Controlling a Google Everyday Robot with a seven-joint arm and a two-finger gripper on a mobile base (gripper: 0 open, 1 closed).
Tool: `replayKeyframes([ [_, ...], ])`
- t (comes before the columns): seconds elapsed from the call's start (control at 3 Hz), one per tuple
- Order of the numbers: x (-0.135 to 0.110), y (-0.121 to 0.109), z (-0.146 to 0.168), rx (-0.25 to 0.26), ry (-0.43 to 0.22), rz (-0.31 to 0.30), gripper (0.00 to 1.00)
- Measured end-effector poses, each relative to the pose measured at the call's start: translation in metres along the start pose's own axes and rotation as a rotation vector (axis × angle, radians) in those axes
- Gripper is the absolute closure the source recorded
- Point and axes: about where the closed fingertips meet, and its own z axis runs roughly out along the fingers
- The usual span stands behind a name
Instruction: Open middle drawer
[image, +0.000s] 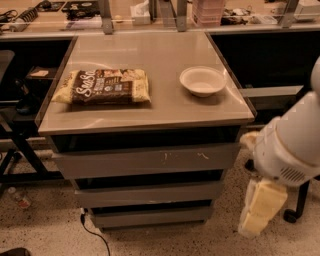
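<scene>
Claw (261, 210): cream-coloured, hanging at the end of the white arm (292, 145), high above the speckled floor (45, 230). It is off the right front corner of the drawer cabinet and apart from it. Whether it stands wide or narrow cannot be told from this view. It holds nothing that can be seen.

Middle drawer (150, 193): left of the claw and below its level. Its plain gray face sits between two others, with a dark gap along its upper edge. The claw is not in contact with it.

Scratched drawer face (145, 160): below and left of the claw, directly over the middle drawer.

Narrow bottom face (150, 216): left of the claw well below its height.

Cabinet top (150, 112): left of the claw at roughly its height. It carries a white bowl (202, 81) on the nearer side and a brown snack bag (102, 86) on the farther side.

Black cable (95, 235): on the floor, far left of the claw.

Chair caster (291, 215): just right of the claw.
</scene>
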Motion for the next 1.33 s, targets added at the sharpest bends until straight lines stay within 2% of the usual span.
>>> replayKeyframes([
  [0.33,0.016,0.020,0.025,-0.059,0.036,0.012,0.00],
  [0.67,0.016,0.020,0.025,-0.059,0.036,0.012,0.00],
  [1.0,0.018,0.024,0.063,-0.112,-0.019,0.003,0.00],
  [1.33,0.023,0.021,0.120,-0.147,-0.054,0.020,0.00],
])
